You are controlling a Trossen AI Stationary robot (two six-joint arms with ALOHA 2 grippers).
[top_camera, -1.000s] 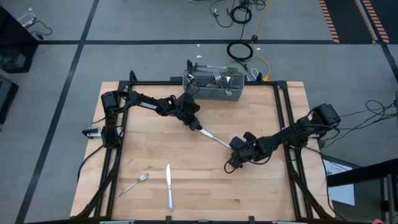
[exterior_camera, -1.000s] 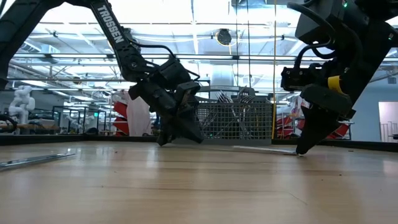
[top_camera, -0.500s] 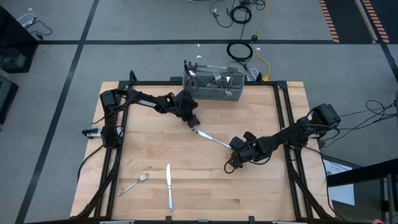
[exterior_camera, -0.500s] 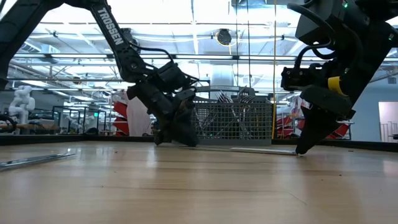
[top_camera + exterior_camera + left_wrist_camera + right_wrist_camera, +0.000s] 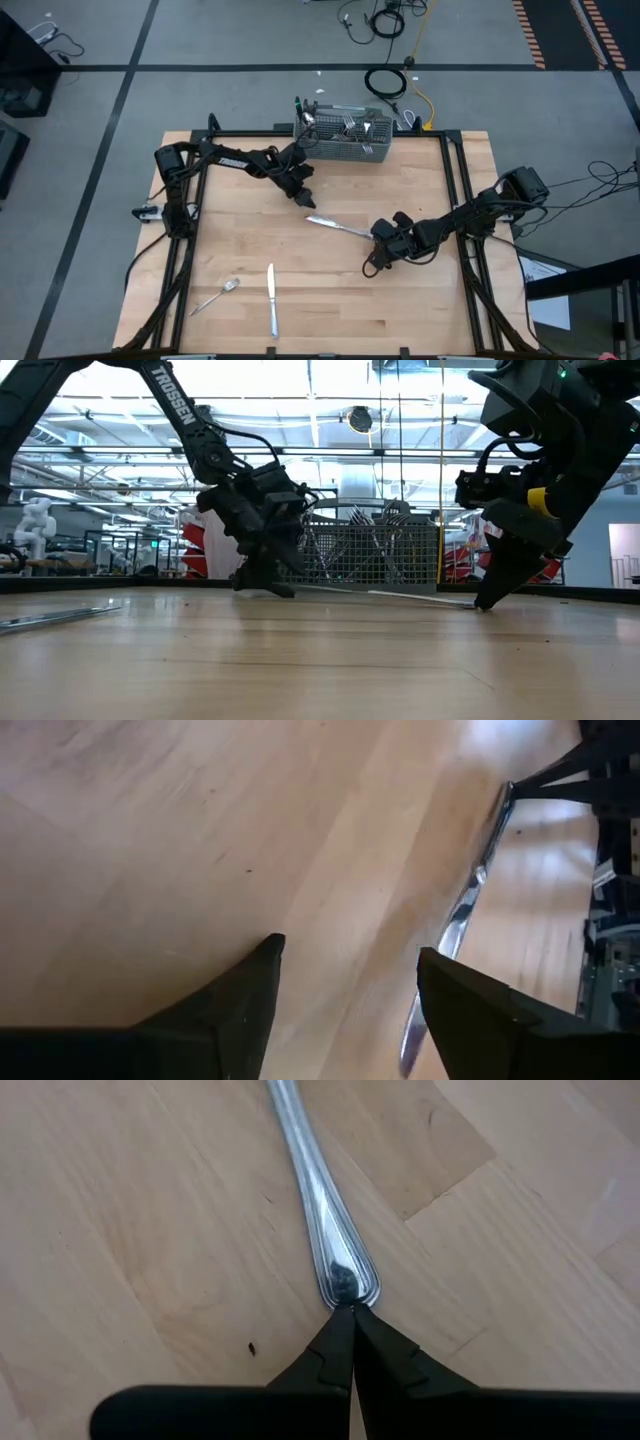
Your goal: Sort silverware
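The left hand (image 5: 304,196) stood apart above the worktop (image 5: 330,300); the right hand (image 5: 379,233) was clamped on a utensil's (image 5: 338,226) handle end.

Both arms are dark, nearly black, built of jointed segments with thin black cables looping along them; the left arm (image 5: 190,420) carries white "TROSSEN" lettering on its upper link, well above its fingers. The right arm (image 5: 545,430) has bulky rounded housings, with a yellow patch on its wrist block just above the fingers. The left gripper (image 5: 345,990) has two matte black, wedge-shaped fingers (image 5: 240,1005), and the right gripper (image 5: 350,1330) has fingers (image 5: 325,1355) that taper to fine points with small stepped notches behind the tips.
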